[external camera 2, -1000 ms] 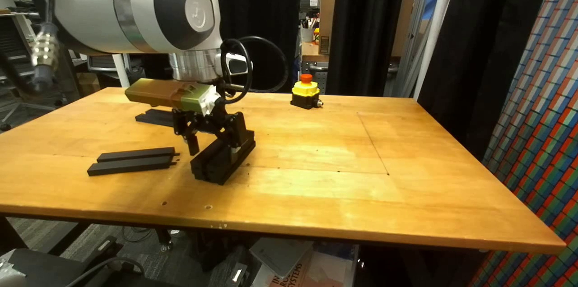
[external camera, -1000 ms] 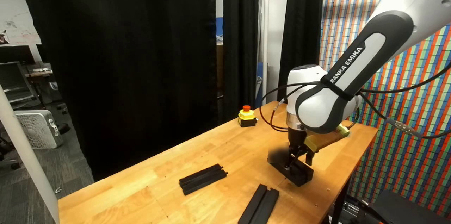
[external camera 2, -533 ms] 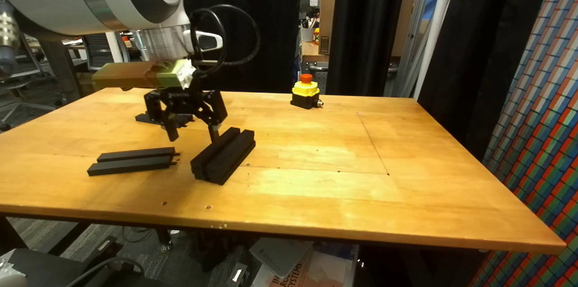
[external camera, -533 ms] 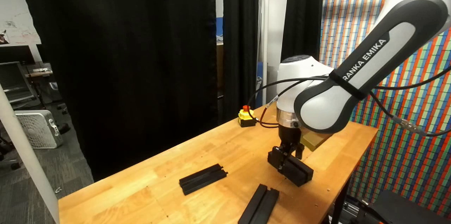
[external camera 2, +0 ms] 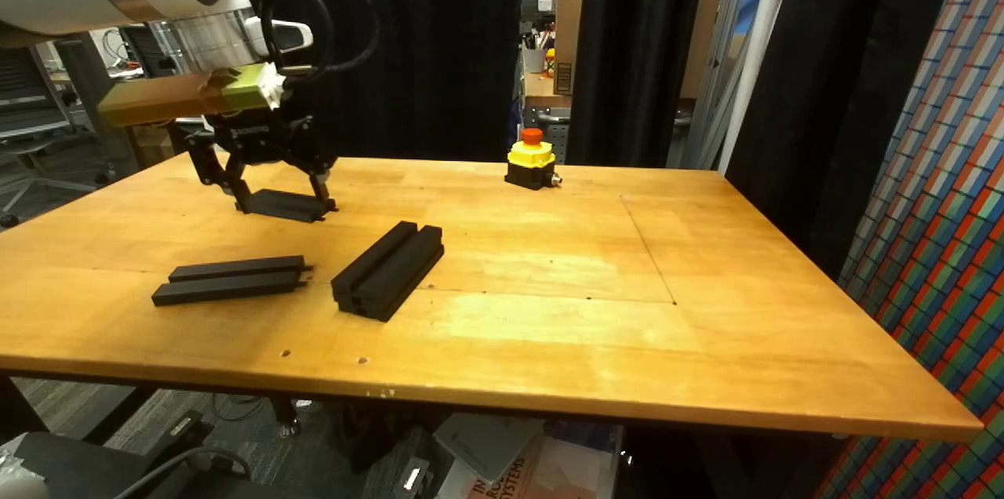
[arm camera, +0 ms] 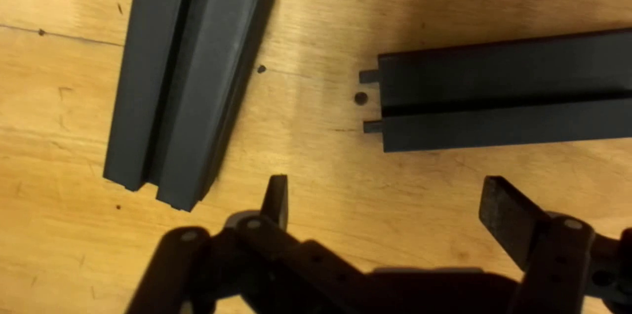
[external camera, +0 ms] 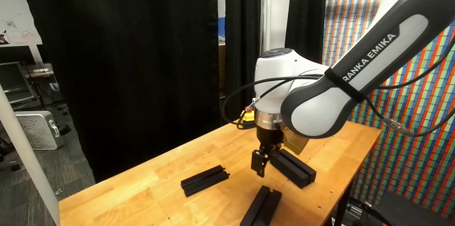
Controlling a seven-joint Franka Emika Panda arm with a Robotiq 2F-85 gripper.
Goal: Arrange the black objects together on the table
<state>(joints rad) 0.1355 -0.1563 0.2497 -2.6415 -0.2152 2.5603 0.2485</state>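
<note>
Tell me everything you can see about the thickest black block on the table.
The thickest black block looks like matte plastic: long, with a groove lengthwise between two raised bars. It may be two stacked pieces; I can't be sure. It lies flat on the table, groove up, apart from and at an angle to the pegged black piece beside it. Only the table touches it; the open gripper hangs clear.

Clipped and Covered

In the wrist view, the end effector (arm camera: 384,200) runs off the bottom, a black block (arm camera: 503,77) off the right and a black stack (arm camera: 212,72) off the top. In an exterior view, the arm (external camera: 366,60) partly hides the red-and-yellow button (external camera: 248,116), and the bottom edge cuts the same black block. In an exterior view, the fingers (external camera 2: 320,185) cover parts of the far block (external camera 2: 284,205).
</note>
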